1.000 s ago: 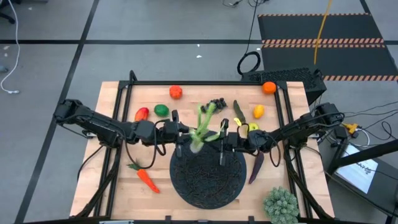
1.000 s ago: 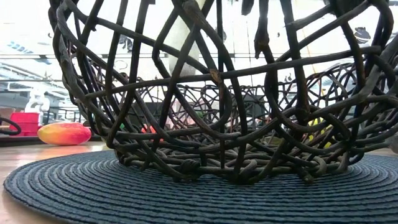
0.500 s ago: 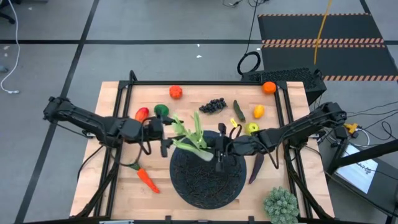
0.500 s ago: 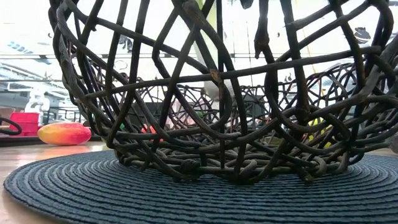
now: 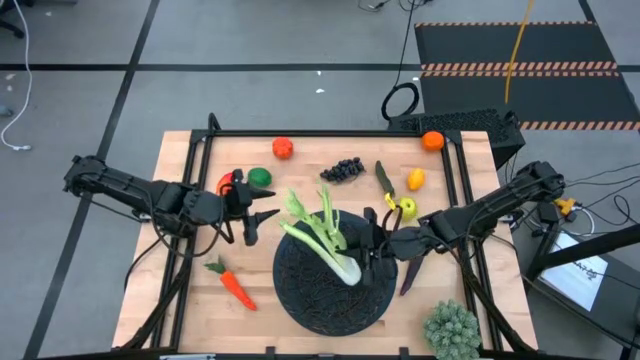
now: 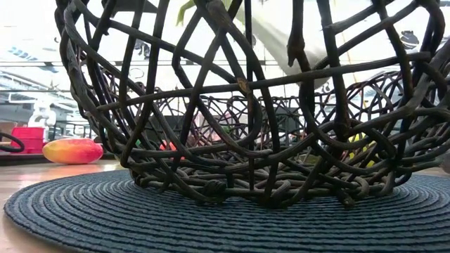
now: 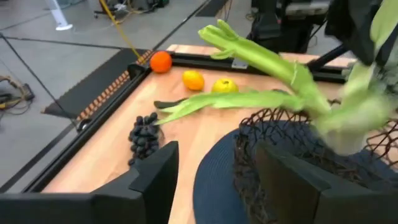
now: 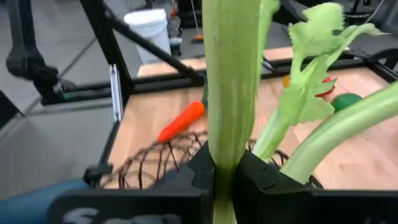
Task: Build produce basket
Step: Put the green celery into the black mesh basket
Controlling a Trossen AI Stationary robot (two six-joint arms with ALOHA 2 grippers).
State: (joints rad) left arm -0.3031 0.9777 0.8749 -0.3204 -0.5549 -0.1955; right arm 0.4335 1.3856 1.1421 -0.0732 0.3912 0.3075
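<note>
The long white-green leek slants above the black woven basket, leaves toward the far left, white end toward the near right. My right gripper is shut on it from the right. My left gripper stands open left of the basket, clear of the leek, with nothing between its fingers. In the low view the leek shows pale, high above the basket's bottom. My right gripper pinches the leek's pale green stalk between its two fingers, in the half nearer the white end. The fingers come about level from the table's right and lie across the stalk. The leek is tilted over the basket, lifted off its bottom.
Loose produce lies around: a carrot near left, a lime and red fruit far left, grapes, a pickle, lemons, an orange, an eggplant. A bushy green clump sits near right.
My left gripper has let go of the leek, opened and drawn back toward the table's left edge. My right gripper has turned with the leek, which has tipped from nearly upright to a slant over the basket, its white end swinging toward the near right.
</note>
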